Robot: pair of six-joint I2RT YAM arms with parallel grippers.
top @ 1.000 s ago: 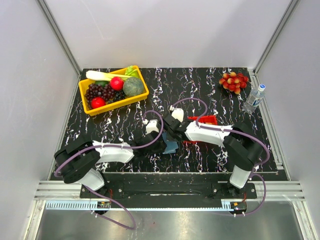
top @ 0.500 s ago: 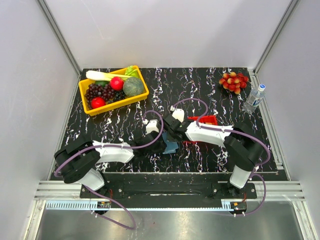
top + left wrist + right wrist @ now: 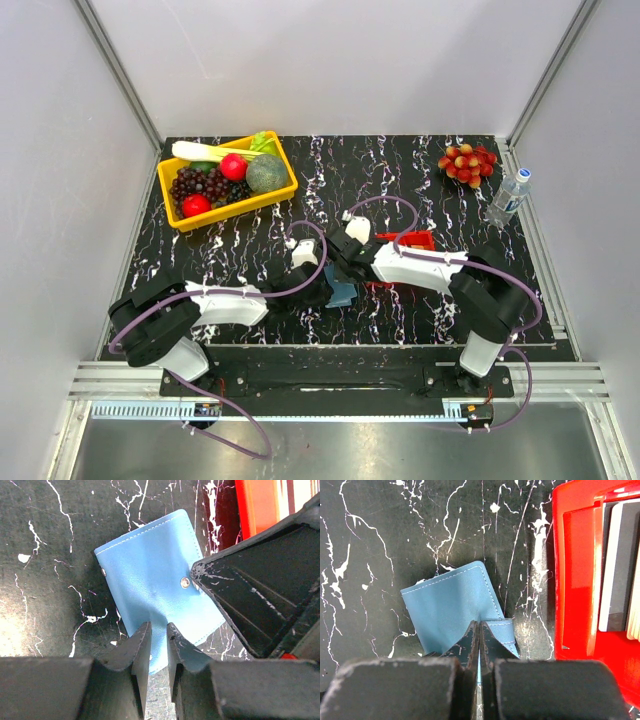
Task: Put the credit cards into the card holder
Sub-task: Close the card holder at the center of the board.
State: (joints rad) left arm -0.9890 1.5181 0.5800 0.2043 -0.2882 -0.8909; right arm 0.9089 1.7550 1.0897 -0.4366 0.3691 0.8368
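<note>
Lying flat on the black, white-veined tabletop (image 3: 400, 170), the card holder (image 3: 155, 580) sits about midway between the left and right edges and nearer the near edge than the far one. It is steel-blue with pale stitching along its edges, closed face up and turned at a slant. A metal snap (image 3: 184, 582) shows on its face, and a small flap (image 3: 500, 630) curls at one side.

The left gripper (image 3: 157, 627) reaches onto the holder's near part. Its fingers stand a narrow gap apart with blue showing between them, and I cannot tell whether they pinch the leather or only rest on it. The right gripper (image 3: 479, 625) has its fingers pressed together with nothing between them. Its tip meets the holder at the flap, right beside the snap.

Just beside the holder, toward the right edge, stands a red tray (image 3: 575, 580). The credit cards (image 3: 615, 565) lie stacked in it, a dark grey one and a white one showing.

At the far left corner a yellow basket (image 3: 240, 204) holds fruit and vegetables. Near the far right corner lies a red fruit cluster (image 3: 467, 162), with a clear water bottle (image 3: 508, 196) at the right edge beside it.
</note>
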